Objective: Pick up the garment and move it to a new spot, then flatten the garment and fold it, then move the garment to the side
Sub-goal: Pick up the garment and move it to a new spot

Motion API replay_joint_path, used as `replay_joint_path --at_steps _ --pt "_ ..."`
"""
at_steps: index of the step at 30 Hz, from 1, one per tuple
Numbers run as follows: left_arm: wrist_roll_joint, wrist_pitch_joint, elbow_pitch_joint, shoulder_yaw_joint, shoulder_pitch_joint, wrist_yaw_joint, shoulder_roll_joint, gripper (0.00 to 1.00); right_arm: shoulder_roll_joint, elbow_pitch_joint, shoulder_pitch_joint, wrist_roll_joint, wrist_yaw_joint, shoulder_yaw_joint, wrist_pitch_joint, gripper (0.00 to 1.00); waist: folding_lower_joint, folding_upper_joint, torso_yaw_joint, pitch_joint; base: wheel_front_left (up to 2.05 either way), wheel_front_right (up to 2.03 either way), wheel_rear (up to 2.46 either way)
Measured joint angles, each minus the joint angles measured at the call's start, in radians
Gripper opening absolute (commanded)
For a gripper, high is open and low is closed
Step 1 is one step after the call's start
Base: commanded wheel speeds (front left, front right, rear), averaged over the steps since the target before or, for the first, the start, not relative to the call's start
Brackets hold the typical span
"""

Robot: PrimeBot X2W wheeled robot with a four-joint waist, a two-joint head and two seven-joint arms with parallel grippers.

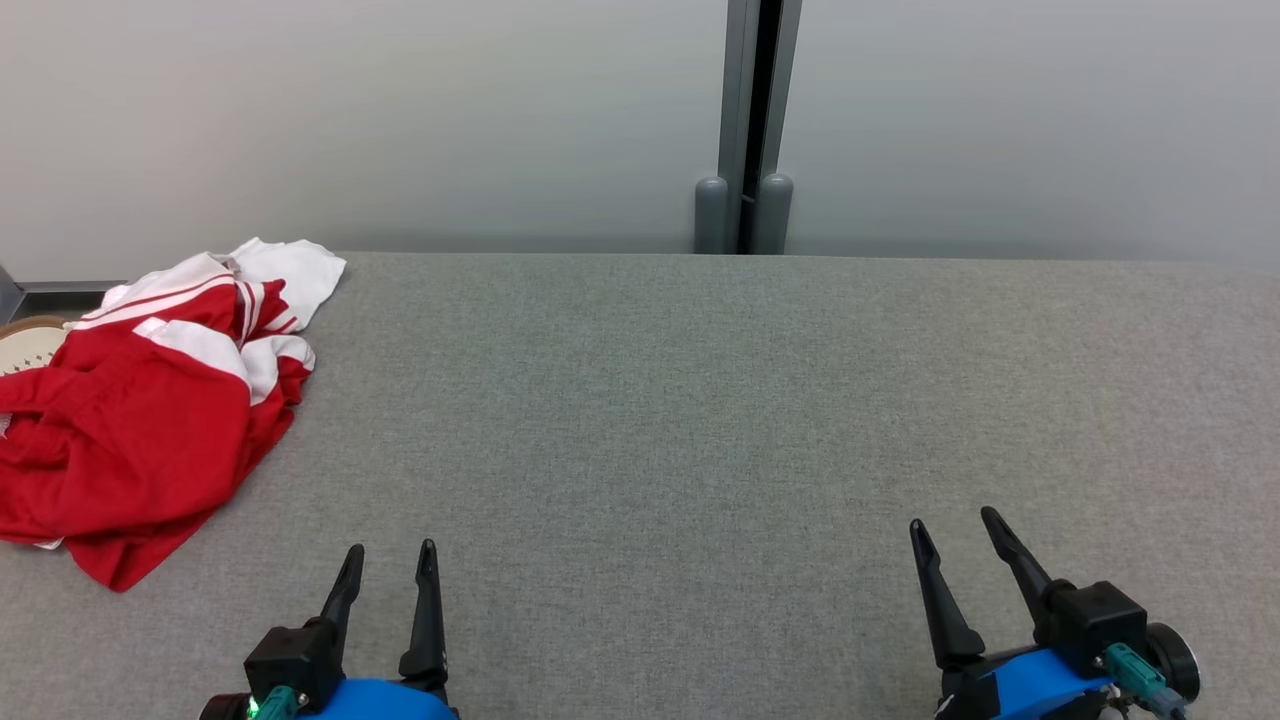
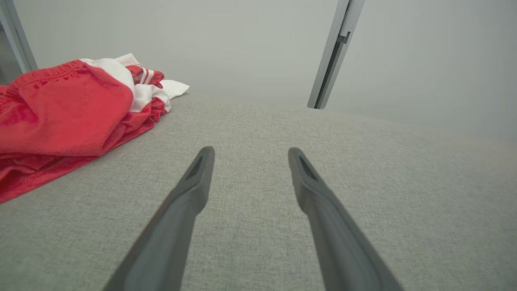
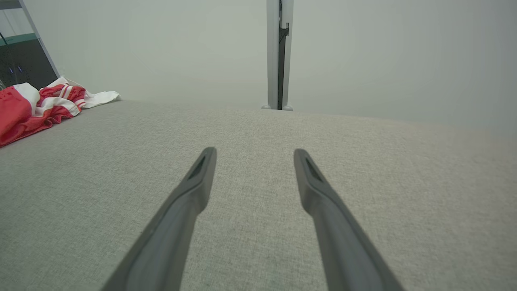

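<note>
My left gripper (image 1: 391,548) sits nearest, low at the left of the head view, two dark fingers spread apart, nothing between them. My right gripper (image 1: 951,520) is low at the right, also spread wide and empty. Both hover over the grey table (image 1: 700,400), tips pointing toward the far wall (image 1: 400,120).

The garment (image 1: 150,430), red with white panels and stripes, lies crumpled at the table's left side, well apart from the right gripper and near the left one. From my left gripper it lies ahead and off to the left, and its near red corner comes closest to that hand. The heap's long axis runs roughly near-to-far along the left side, white part at the far end, red bulk nearer me. Its left edge runs out of the head view, so I cannot tell its full extent. A pale round thing (image 1: 25,345) peeks out beside it; can't tell what it is.

As I judge it, nothing has been picked up yet. The left arm is clearly the nearer one, so the reach should swing left and forward onto the red bulk. The right arm would have to cross the whole table.
</note>
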Motion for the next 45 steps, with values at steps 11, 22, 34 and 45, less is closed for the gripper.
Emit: replay_joint_path --at_steps 11,22,34,45 --pt "0.008 -0.003 0.013 -0.001 0.000 0.000 0.000 1.00 0.000 0.001 0.000 -0.014 0.000 0.001 -0.003 1.00 0.0000 0.0000 -0.001 -0.002 0.00 0.00 0.00" --pt "0.007 -0.003 0.021 0.004 -0.001 0.000 0.000 1.00 0.000 0.000 0.001 -0.007 0.000 -0.003 -0.003 1.00 0.0000 0.0000 0.003 -0.002 0.00 0.00 0.00" --pt "0.010 -0.003 0.016 0.012 -0.022 0.003 0.000 1.00 -0.002 -0.015 0.013 -0.006 0.000 -0.050 -0.004 1.00 0.0000 0.0000 0.111 -0.013 0.00 0.00 0.00" --pt "0.026 -0.003 0.015 0.039 -0.019 0.002 0.002 1.00 -0.002 -0.016 0.013 0.005 0.000 -0.031 -0.004 1.00 0.0000 0.0000 0.331 -0.031 0.00 0.00 0.00"
